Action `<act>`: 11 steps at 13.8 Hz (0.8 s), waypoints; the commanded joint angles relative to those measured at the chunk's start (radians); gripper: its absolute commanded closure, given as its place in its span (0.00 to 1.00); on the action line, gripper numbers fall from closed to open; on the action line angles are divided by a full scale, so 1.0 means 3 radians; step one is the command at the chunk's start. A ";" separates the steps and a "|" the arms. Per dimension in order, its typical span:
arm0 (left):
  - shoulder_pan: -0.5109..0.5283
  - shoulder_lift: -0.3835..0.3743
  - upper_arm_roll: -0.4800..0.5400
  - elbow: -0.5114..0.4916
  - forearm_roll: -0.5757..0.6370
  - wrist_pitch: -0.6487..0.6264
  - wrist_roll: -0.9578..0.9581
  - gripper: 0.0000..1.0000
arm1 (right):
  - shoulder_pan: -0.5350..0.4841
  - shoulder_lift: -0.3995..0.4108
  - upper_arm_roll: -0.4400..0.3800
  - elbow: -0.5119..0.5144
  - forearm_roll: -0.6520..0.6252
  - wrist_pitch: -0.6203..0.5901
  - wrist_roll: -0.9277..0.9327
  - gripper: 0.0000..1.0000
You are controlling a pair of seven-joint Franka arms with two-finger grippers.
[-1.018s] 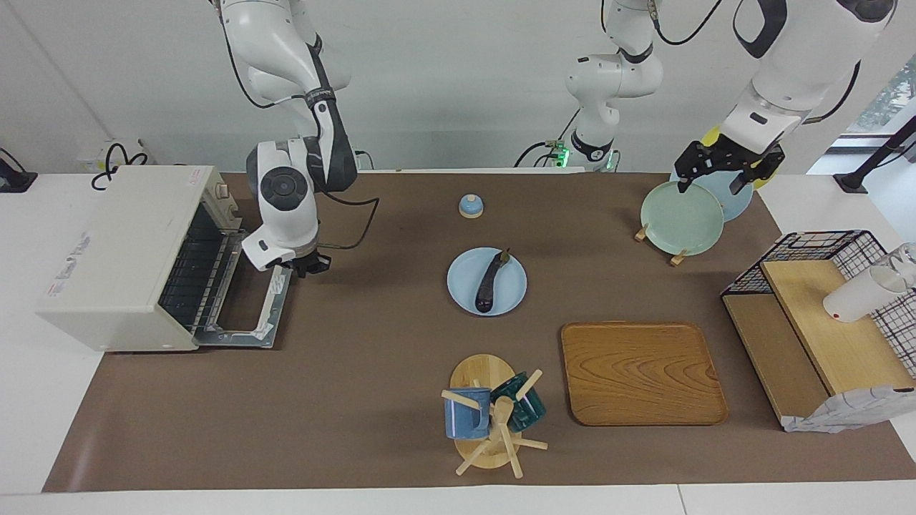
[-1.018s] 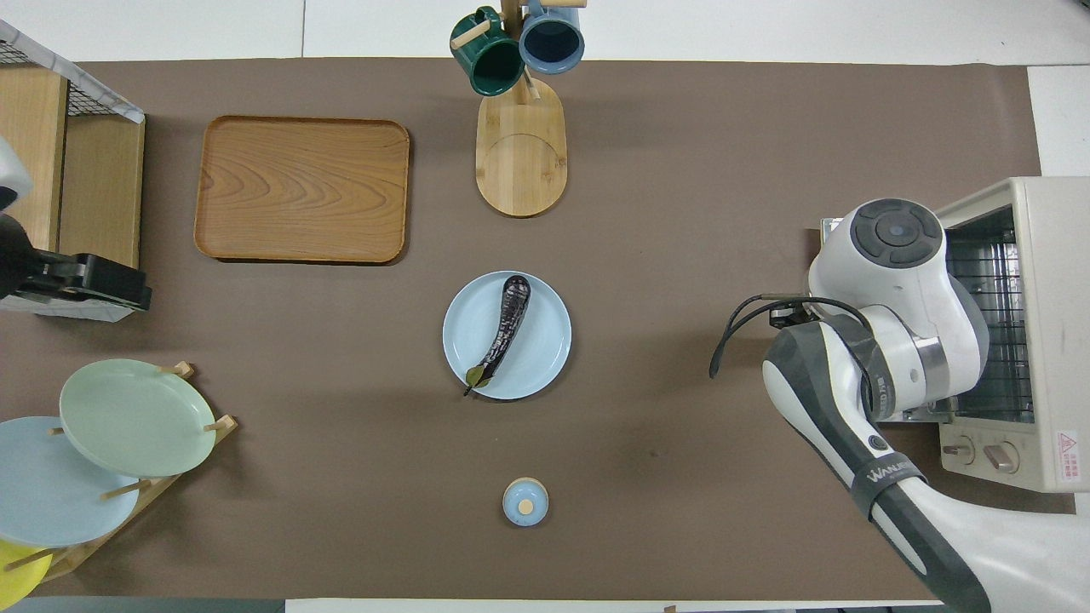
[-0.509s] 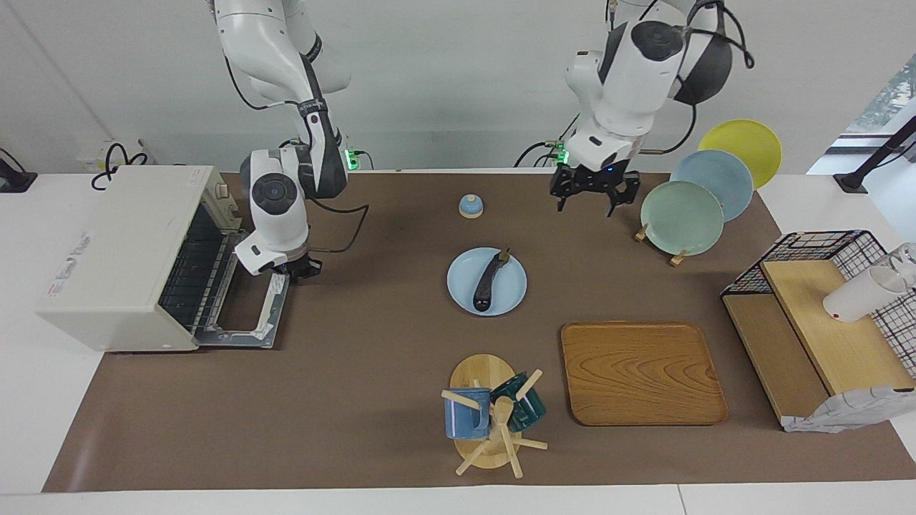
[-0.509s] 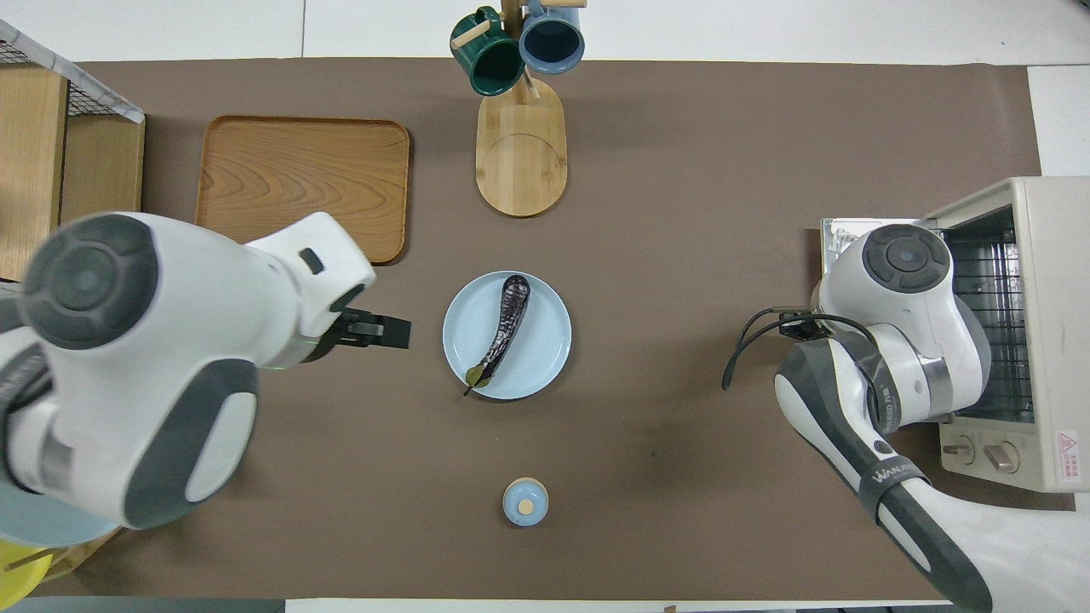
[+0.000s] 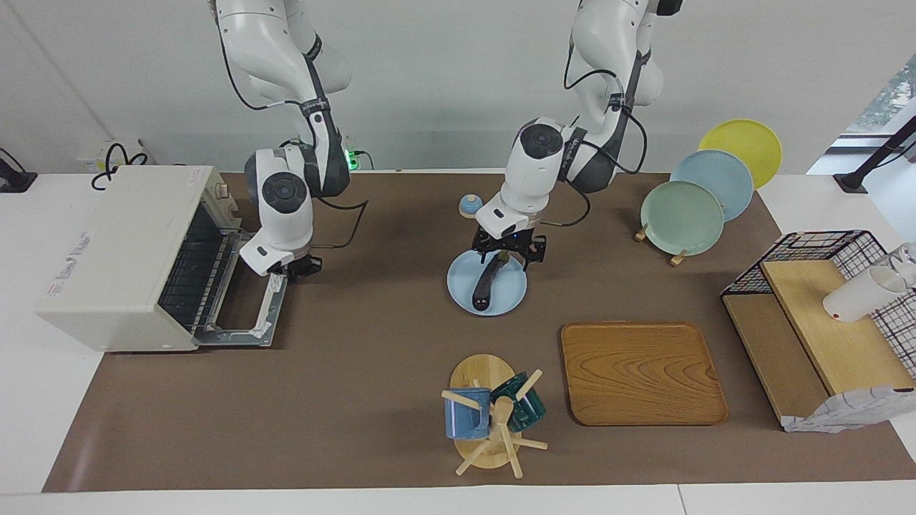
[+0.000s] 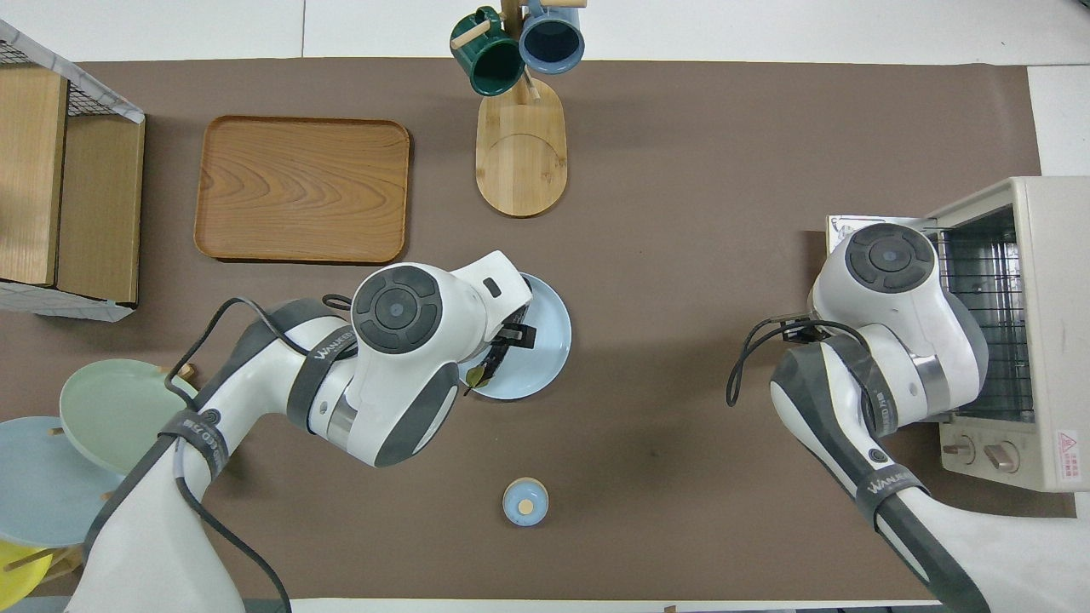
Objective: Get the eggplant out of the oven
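Eggplant (image 5: 489, 281) lies on a pale blue plate (image 5: 511, 292) mid-counter, well apart from the oven (image 5: 122, 250). Stem end points toward the robots' edge of the counter. So it is already out of the oven as things lie.

Oven sits at the right arm's end of the counter, door (image 5: 247, 304) dropped flat, wire rack bare as far as the facing view shows.

Left gripper (image 5: 509, 252) hangs over the stem half of the eggplant, just above the plate. Jaws spread, one finger to each side of the stem end; not closed on anything. Whether a fingertip touches the fruit cannot be told.

Right gripper (image 5: 300, 266) is just over the corner of the open door nearest the robots. Its jaws: cannot tell.

Step in hand, as I judge it: the left arm lining up a grasp on the eggplant.

Next move calls for a short descent, jaws straddling the slender body crosswise, then closing gently. The skin is glossy and curved, so a pinch near the thin stem could slip or roll it on the plate.
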 commanded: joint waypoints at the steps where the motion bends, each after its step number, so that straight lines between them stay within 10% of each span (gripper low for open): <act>1: -0.0157 0.0135 0.0055 0.0026 -0.0063 0.0133 -0.0052 0.00 | -0.0214 -0.0186 -0.0059 0.0234 -0.0169 -0.0285 -0.0428 1.00; 7: -0.0224 0.0284 0.0060 -0.0005 -0.0063 0.0343 -0.0180 0.00 | -0.0597 -0.0462 -0.0059 0.0250 -0.0128 -0.0464 -0.1026 1.00; 9: -0.0224 0.0284 0.0055 -0.0005 -0.0063 0.0348 -0.0231 0.10 | -0.0659 -0.0554 -0.0059 0.0296 -0.0123 -0.0571 -0.1175 1.00; 11: -0.0229 0.0284 0.0055 -0.0005 -0.0063 0.0338 -0.0323 0.44 | -0.0664 -0.0580 -0.0064 0.0444 -0.0112 -0.0760 -0.1283 1.00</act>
